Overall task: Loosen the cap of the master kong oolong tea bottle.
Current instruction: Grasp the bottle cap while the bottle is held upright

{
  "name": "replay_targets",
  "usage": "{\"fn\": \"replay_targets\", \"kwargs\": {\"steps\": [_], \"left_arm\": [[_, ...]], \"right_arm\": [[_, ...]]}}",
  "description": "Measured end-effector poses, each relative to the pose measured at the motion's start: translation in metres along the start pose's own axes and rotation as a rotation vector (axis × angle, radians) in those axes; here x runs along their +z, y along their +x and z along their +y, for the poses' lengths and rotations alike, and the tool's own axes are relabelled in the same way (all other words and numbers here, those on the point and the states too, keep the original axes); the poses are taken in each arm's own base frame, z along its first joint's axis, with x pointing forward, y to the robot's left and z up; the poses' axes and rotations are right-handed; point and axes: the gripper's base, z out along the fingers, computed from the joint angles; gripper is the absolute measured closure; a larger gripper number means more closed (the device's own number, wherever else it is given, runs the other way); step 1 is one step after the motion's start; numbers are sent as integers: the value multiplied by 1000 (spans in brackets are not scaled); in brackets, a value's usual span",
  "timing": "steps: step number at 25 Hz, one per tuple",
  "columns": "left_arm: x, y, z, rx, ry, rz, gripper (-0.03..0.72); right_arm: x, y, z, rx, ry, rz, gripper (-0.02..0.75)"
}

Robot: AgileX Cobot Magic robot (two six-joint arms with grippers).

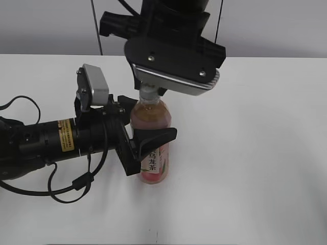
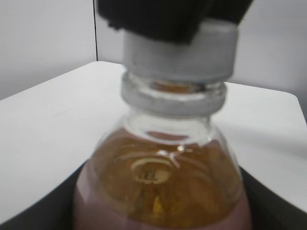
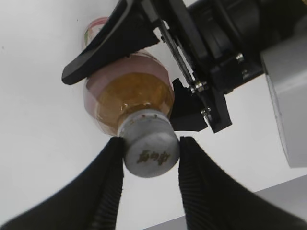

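Now, right hand (image 3: pixel 149 158): directly above the upright master kong oolong tea bottle (image 1: pixel 151 140), fingers pinching the cap (image 3: pixel 149 146).
Left hand (image 1: pixel 145 140): clamped round bottle's body, below.

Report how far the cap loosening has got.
Done: the left gripper clamps the bottle upright on the table. In hand: the right gripper has its jaws closed on the cap. Left: more twisting; the cap sits slightly raised on the neck, with a visible gap below it.
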Motion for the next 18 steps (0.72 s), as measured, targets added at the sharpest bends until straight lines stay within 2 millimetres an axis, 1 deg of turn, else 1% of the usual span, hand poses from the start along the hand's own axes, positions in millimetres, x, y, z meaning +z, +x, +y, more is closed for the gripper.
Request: {"fn": "replay_targets", "kwargs": {"steps": [3, 5, 6, 9, 11, 13, 14, 17, 18], "left_arm": [[0, 0, 0, 0, -1, 0, 241], [0, 0, 0, 0, -1, 0, 241], [0, 0, 0, 0, -1, 0, 241], [0, 0, 0, 0, -3, -1, 241], [0, 0, 1, -1, -6, -1, 241], [0, 0, 1, -2, -6, -1, 241], [0, 0, 1, -2, -6, -1, 241], [0, 0, 1, -2, -6, -1, 241], [0, 0, 1, -2, -6, -1, 241]], "right_arm": [[0, 0, 0, -64, 1, 0, 467], [0, 0, 0, -43, 2, 0, 467], [0, 0, 0, -3, 2, -1, 465], [0, 0, 0, 199, 3, -2, 434], [-1, 0, 0, 365, 6, -5, 388], [-5, -1, 0, 497, 9, 7, 321], [-7, -1, 0, 577, 14, 12, 274], [-18, -2, 1, 859, 38, 19, 139], [-19, -4, 0, 975, 43, 17, 116]]}}
